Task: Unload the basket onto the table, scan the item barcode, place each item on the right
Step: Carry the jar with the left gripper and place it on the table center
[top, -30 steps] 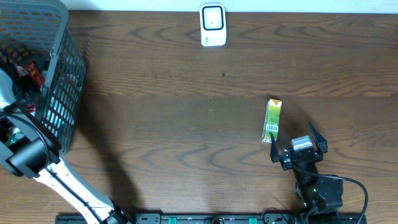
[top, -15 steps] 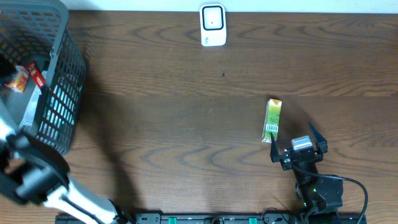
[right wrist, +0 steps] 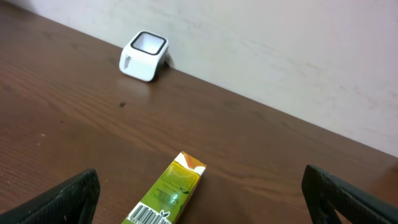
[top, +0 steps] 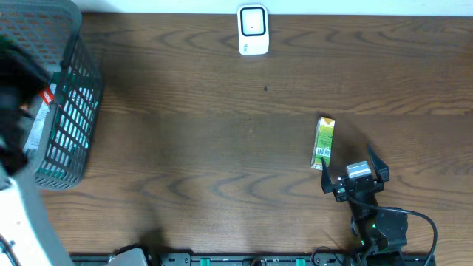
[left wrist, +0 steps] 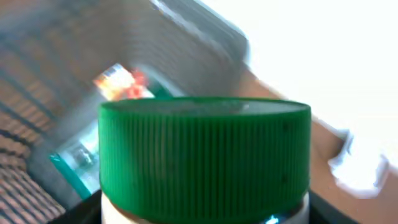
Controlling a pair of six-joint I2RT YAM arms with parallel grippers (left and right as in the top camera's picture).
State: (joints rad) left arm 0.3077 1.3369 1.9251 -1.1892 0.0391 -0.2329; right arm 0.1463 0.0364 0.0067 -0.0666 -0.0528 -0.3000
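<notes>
Left arm (top: pixel 18 222) higher above basket (top: pixel 74 125).

Probably a mock shop checkout: scanner (top: pixel 253 29), mesh basket (top: pixel 72 111), wooden table (top: pixel 192 148).

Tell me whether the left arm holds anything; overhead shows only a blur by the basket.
Observer: A bottle with a ribbed green cap fills the left wrist view, sharp against the blurred basket, so it looks carried.
Operator: Does the carton by the right arm show a barcode?
Observer: Yes. The right wrist view shows a barcode face up at the near end of the green carton.
</notes>
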